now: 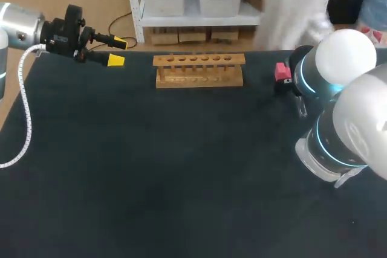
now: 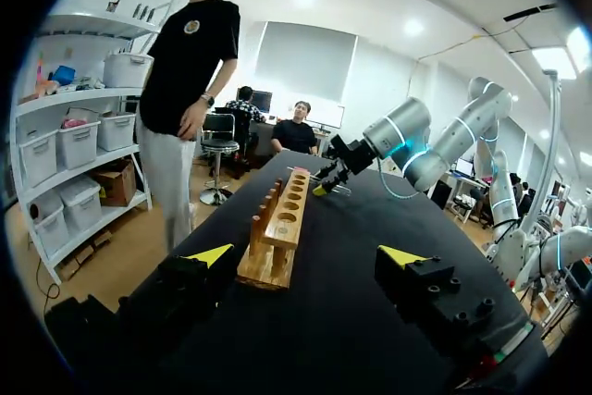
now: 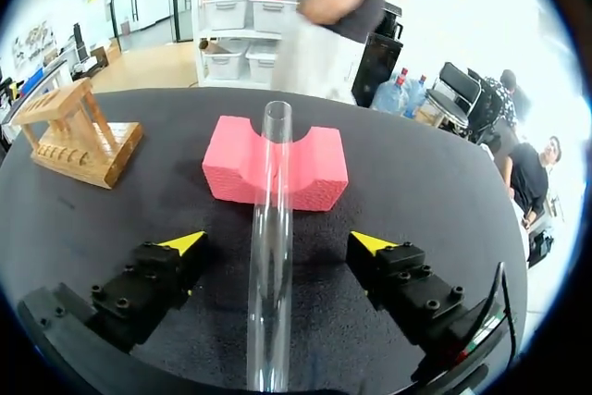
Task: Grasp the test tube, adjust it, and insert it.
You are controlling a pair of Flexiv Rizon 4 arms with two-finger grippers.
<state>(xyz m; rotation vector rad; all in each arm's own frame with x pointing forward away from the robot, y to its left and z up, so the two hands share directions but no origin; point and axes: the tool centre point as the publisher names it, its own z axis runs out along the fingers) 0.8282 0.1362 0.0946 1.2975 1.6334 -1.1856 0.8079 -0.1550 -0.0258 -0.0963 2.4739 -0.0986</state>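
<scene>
Right jaws: wide open, yellow tips either side of the test tube (image 3: 274, 256), neither touching it; nothing held
Tube: clear colourless glass, long and straight, open rim at its far end
It runs from under the jaws along the dark worktop (image 1: 181, 167), far end resting in the curved notch of a pink foam block (image 3: 314, 178), well off the right end of the wooden rack (image 1: 199, 69)
Left jaws: open, holding nothing, off the rack's left end, apart from it
</scene>
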